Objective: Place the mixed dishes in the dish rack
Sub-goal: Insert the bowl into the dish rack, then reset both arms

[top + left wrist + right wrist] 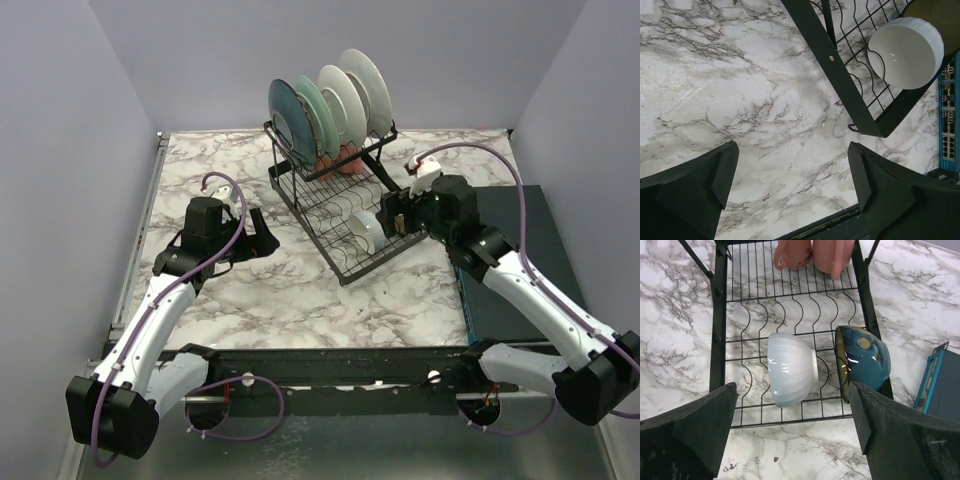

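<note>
- Your left arm reaches up from its base at 7 o'clock in the top view, elbow bent. Its left hand [262,234] hovers over bare marble tabletop [290,300], at about 9 o'clock from the dish rack [307,230].
- The left hand's fingers stand wide apart and hold nothing. Its wrist view shows only marble between them.
- In that wrist view the rack's near corner and the white bowl [907,50] sit at 1 o'clock, apart from both fingers.
- Your right arm comes up from 5 o'clock, crossing over the dark slab [520,260]. Its right hand [392,215] is at the 3 o'clock side of the rack's lower tray.
- The right hand is also spread wide and holds nothing.
- Its wrist view looks down on the white bowl, lying on its side on the tray wires. A blue bowl [867,360] with a tan inside is tipped on its side against the tray's right rail.
- Four plates [343,100] stand upright in the upper basket, and two pink mugs [792,252] sit below them at the back of the tray.
- Open tabletop lies from 6 to 9 o'clock of the rack. Walls close in at 9, 12 and 3 o'clock, and the slab's edge runs near the tray's right corner.
</note>
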Available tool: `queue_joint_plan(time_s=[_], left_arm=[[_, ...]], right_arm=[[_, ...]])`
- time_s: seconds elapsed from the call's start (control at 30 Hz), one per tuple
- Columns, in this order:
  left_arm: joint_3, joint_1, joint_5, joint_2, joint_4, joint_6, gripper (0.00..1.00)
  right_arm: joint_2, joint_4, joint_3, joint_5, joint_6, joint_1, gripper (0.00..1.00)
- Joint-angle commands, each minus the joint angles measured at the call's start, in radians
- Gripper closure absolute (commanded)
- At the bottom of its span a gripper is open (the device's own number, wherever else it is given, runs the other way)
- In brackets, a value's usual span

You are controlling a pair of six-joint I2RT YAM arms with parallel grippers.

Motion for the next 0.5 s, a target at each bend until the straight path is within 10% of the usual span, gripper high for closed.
queue_joint_plan(time_s=[0.0, 0.47], left_arm=[[0.028, -0.001, -0.014, -0.004, -0.009, 0.025, 0.01], [0.001, 0.0, -0.055, -0.102, 0.009, 0.045, 0.01]], right_arm=[[-0.095, -0.025, -0.037, 0.082, 0.064, 0.0, 0.0], [-0.379, -0.05, -0.182, 0.177, 0.163, 0.0, 0.0]])
